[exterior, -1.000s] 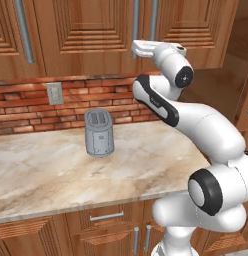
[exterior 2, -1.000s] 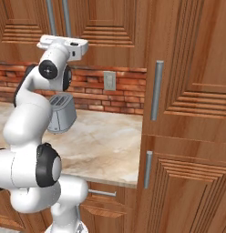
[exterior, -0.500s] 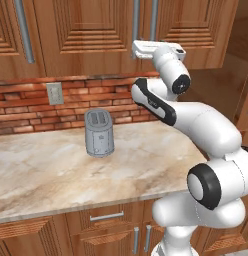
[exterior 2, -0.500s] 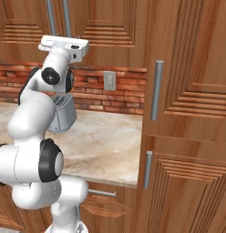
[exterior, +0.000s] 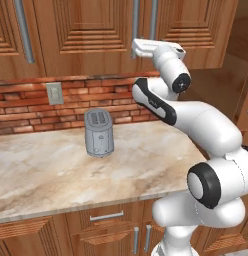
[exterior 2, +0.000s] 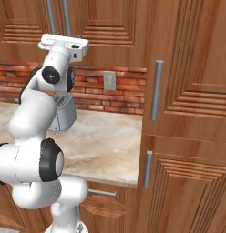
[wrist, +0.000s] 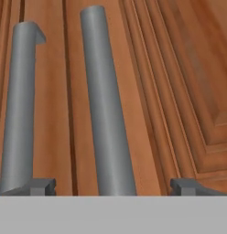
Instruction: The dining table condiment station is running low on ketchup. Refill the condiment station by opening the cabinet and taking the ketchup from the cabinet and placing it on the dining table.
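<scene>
gripper (wrist: pixel 113 186): jaws stood wide apart, nothing clamped; in the hand view one dark tip sat at 7 o'clock and the other at 5 o'clock.
right handle (wrist: pixel 107 105): a grey bar that ran from 12 toward 6 o'clock in the hand view, between the two tips and slightly nearer the left one; whether a tip touched it could not be told.
left handle (wrist: pixel 20 107): a second grey bar just beside the first, at 9 o'clock in the hand view; its lower end met the left tip.
cabinet (exterior: pixel 91 32): closed wooden doors with nested carved panels, on the wall above the counter; in the left base view the pair of bars hung at 12 o'clock, straight above the hand.
ketchup: no bottle could be made out; the doors were shut.
hand (exterior: pixel 155 49): white, held level just under the bars' lower ends and close to the door face, pointing at the doors.
arm (exterior: pixel 196 120): rose from 5 o'clock in the left base view, bent at a dark elbow, forearm reaching up toward 1 o'clock.
toaster (exterior: pixel 99 133): grey, upright on the counter, well below the hand at 9 o'clock of the picture's centre.
counter (exterior: pixel 56 170): beige marble, drawers beneath.
wall (exterior: pixel 26 102): red brick with a pale outlet plate.
tall unit (exterior 2: pixel 187 113): wooden, at 3 o'clock in the right base view, with two vertical bars.
</scene>
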You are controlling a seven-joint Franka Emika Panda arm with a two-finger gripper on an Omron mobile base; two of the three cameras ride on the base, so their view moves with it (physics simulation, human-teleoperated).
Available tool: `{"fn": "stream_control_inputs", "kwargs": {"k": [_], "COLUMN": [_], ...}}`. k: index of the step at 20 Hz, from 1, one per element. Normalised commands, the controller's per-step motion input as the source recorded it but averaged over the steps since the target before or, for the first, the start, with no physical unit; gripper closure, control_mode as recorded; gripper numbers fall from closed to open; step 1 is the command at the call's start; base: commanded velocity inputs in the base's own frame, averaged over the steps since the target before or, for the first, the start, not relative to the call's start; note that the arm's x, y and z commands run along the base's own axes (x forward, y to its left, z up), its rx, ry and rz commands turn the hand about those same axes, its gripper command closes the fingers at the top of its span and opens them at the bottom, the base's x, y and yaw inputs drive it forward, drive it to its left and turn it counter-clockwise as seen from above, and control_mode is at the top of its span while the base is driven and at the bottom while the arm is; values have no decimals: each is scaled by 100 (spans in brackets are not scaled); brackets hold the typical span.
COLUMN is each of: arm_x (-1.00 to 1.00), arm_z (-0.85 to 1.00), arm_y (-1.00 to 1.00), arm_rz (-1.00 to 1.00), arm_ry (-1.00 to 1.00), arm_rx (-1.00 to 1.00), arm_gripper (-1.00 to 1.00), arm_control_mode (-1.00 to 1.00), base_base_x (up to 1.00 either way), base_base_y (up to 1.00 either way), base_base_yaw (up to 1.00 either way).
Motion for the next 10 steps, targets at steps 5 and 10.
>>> {"fn": "stream_control_inputs", "kwargs": {"k": [5, 10], "arm_x": [37, 19], "arm_z": [0, 0], "arm_y": [-2, -24], "arm_rz": [2, 2], "arm_ry": [1, -1], "arm_rx": [0, 0], "arm_gripper": [-100, -100], "arm_control_mode": [-100, -100], "base_base_x": [0, 0], "base_base_y": [0, 0], "base_base_yaw": [0, 0]}}
